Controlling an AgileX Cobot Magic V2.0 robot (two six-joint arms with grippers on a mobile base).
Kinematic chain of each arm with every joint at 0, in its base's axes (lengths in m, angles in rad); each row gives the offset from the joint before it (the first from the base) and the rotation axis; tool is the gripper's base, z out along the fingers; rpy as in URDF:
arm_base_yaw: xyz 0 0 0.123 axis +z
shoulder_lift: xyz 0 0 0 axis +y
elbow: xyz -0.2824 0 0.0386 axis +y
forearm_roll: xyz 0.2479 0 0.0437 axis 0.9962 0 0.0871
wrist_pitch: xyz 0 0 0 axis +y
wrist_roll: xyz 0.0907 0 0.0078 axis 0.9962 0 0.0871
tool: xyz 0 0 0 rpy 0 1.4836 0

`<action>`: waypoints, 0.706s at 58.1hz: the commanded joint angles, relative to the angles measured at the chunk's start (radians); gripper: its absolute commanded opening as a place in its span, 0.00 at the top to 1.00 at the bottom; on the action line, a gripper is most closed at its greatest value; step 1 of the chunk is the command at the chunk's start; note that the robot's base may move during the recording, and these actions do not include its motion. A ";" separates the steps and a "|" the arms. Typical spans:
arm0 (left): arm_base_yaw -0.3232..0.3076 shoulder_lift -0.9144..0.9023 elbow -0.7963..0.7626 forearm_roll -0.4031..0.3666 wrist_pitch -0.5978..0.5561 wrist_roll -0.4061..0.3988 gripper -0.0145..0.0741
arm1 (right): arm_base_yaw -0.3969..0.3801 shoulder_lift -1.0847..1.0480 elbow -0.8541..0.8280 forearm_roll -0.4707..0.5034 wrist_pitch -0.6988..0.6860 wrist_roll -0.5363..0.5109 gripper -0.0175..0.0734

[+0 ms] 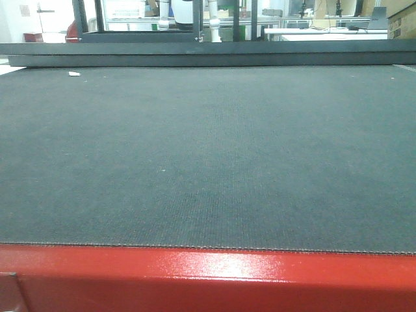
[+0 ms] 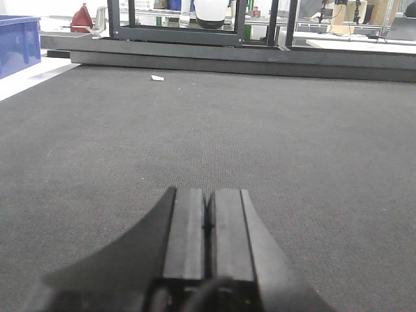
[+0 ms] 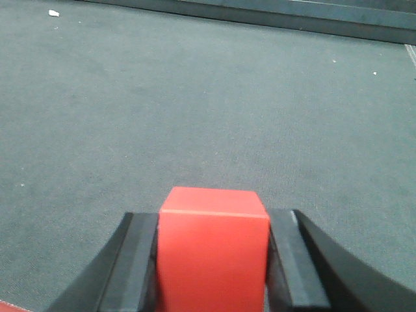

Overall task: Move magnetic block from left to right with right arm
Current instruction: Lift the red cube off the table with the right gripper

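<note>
In the right wrist view the magnetic block (image 3: 213, 250) sits at the bottom centre of the frame, grasped by the right gripper (image 3: 213, 224), whose black fingers (image 3: 136, 260) press against its two side faces. I cannot tell whether the block touches the dark grey mat (image 3: 208, 97). In the left wrist view the left gripper (image 2: 208, 201) is at the bottom centre, jaws clenched together on nothing, low over the mat. A white scrap (image 2: 157, 78) lies in the upper left, and a blue bin (image 2: 16, 42) stands at the left edge. The front view shows the mat above a red edge (image 1: 208, 273)
</note>
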 commanded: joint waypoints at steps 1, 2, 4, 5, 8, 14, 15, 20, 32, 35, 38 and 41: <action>-0.002 -0.012 0.008 -0.005 -0.085 -0.006 0.98 | -0.007 0.008 -0.026 -0.022 -0.076 -0.012 0.54; -0.002 -0.012 0.008 -0.005 -0.085 -0.006 0.98 | -0.007 0.008 -0.026 -0.022 -0.076 -0.012 0.54; -0.002 -0.012 0.008 -0.005 -0.085 -0.006 0.98 | -0.007 0.008 -0.026 -0.022 -0.076 -0.012 0.54; -0.002 -0.012 0.008 -0.005 -0.085 -0.006 0.98 | -0.007 0.008 -0.026 -0.022 -0.076 -0.012 0.54; -0.002 -0.012 0.008 -0.005 -0.085 -0.006 0.98 | -0.007 0.008 -0.026 -0.022 -0.076 -0.012 0.54; -0.002 -0.012 0.008 -0.005 -0.085 -0.006 0.98 | -0.007 0.008 -0.026 -0.022 -0.076 -0.012 0.54; -0.002 -0.012 0.008 -0.005 -0.085 -0.006 0.98 | -0.007 0.008 -0.026 -0.022 -0.076 -0.012 0.54; -0.002 -0.012 0.008 -0.005 -0.085 -0.006 0.98 | -0.007 0.008 -0.026 -0.022 -0.076 -0.012 0.54; -0.002 -0.012 0.008 -0.005 -0.085 -0.006 0.98 | -0.007 0.008 -0.026 -0.022 -0.076 -0.012 0.54; -0.002 -0.012 0.008 -0.005 -0.085 -0.006 0.98 | -0.007 0.008 -0.026 -0.022 -0.076 -0.012 0.54; -0.002 -0.012 0.008 -0.005 -0.085 -0.006 0.98 | -0.007 0.008 -0.026 -0.022 -0.076 -0.012 0.54; -0.002 -0.012 0.008 -0.005 -0.085 -0.006 0.98 | -0.007 0.008 -0.026 -0.022 -0.076 -0.012 0.54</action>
